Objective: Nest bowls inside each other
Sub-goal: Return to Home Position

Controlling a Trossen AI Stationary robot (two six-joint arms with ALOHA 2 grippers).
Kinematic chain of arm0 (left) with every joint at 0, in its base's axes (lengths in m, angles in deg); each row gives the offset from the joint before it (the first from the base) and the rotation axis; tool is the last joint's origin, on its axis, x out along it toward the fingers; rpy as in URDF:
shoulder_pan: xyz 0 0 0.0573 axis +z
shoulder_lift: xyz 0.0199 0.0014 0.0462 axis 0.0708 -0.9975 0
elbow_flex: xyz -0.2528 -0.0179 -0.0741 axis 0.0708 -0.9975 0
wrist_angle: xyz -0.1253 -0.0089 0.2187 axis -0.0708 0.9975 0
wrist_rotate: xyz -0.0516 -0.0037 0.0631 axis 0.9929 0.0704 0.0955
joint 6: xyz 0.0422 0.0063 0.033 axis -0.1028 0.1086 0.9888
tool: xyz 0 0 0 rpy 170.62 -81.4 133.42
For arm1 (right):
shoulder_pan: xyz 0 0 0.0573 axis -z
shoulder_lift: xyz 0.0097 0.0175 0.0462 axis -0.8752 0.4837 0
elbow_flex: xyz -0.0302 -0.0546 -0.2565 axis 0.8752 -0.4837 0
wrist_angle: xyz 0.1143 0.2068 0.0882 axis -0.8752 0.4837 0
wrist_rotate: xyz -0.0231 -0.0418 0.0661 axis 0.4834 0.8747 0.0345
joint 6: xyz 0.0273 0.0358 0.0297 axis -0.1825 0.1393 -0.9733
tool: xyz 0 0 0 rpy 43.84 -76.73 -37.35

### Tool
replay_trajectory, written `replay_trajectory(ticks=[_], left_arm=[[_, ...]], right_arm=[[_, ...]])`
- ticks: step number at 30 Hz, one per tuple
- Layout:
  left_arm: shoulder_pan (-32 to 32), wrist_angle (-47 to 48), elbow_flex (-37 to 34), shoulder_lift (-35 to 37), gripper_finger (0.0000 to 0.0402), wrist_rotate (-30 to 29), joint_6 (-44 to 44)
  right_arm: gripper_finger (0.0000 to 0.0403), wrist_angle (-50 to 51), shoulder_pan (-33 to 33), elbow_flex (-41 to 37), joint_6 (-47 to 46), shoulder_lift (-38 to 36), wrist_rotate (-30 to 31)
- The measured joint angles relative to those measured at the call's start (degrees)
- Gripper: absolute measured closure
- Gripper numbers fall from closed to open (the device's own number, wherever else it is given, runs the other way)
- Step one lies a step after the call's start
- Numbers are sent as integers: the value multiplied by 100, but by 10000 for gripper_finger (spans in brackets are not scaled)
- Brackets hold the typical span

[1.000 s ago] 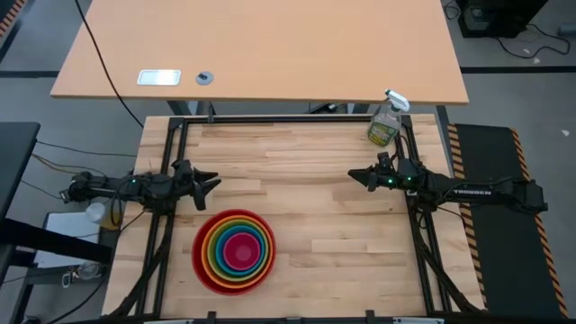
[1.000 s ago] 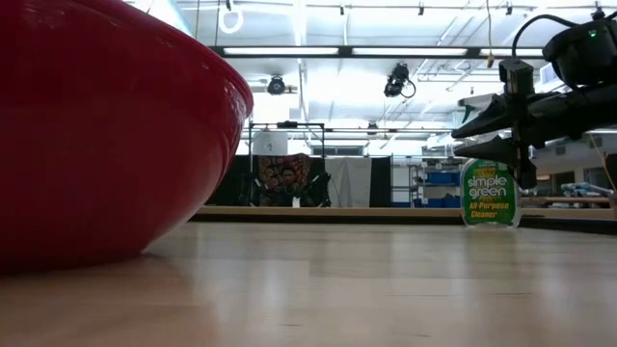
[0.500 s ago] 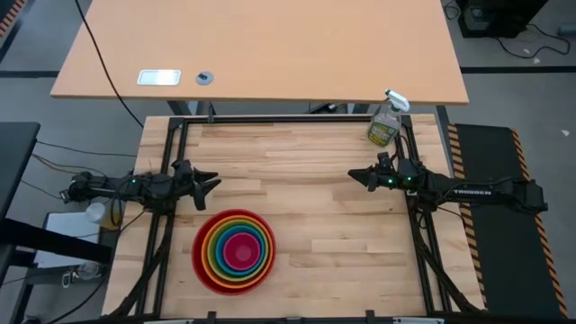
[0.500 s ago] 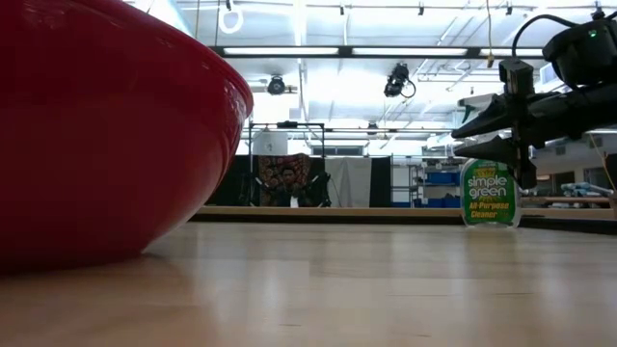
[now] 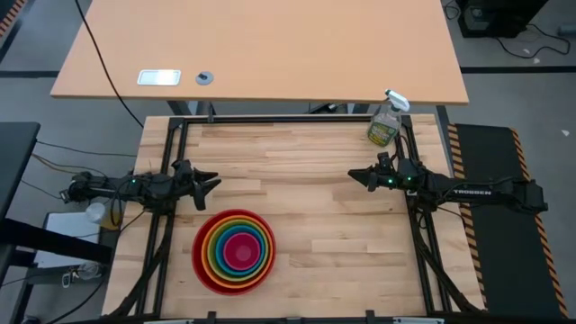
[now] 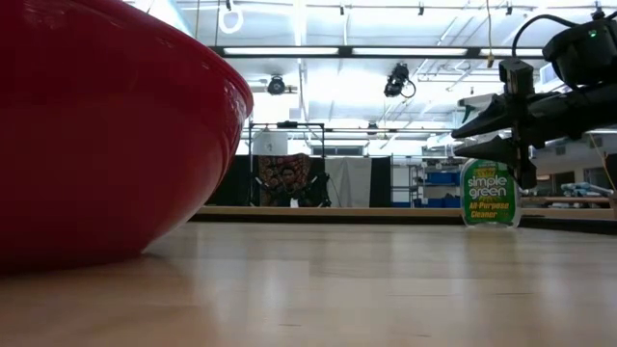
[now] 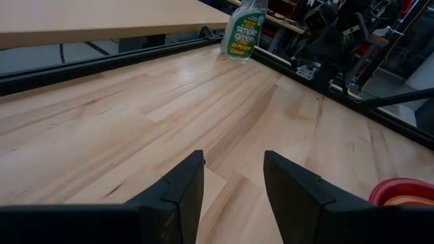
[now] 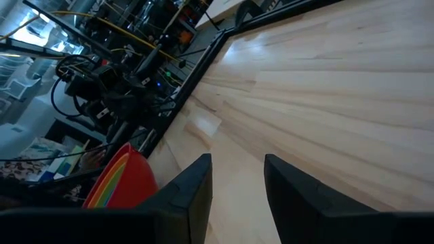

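The bowls (image 5: 235,251) sit nested one inside another near the table's front left: red outermost, then orange, lime green, blue, and magenta-pink at the centre. The red bowl's base rests on the wood, and its wall (image 6: 106,135) fills the left of the low view. My left gripper (image 5: 212,180) hovers open at the left edge, just beyond the bowls, with nothing between its fingers (image 7: 234,176). My right gripper (image 5: 353,176) hovers open at the right edge, also holding nothing (image 8: 237,177).
A clear spray bottle (image 5: 385,121) of green cleaner stands at the table's far right corner. A black metal frame (image 5: 288,120) runs around the table. Bare wood lies between the two grippers and to the right of the bowls.
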Motion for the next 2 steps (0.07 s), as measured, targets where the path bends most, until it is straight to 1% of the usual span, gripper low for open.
replay_trajectory(ticks=[2], left_arm=[[0,2,0,0,246,0,0]], right_arm=[[261,0,0,0,0,-1,0]])
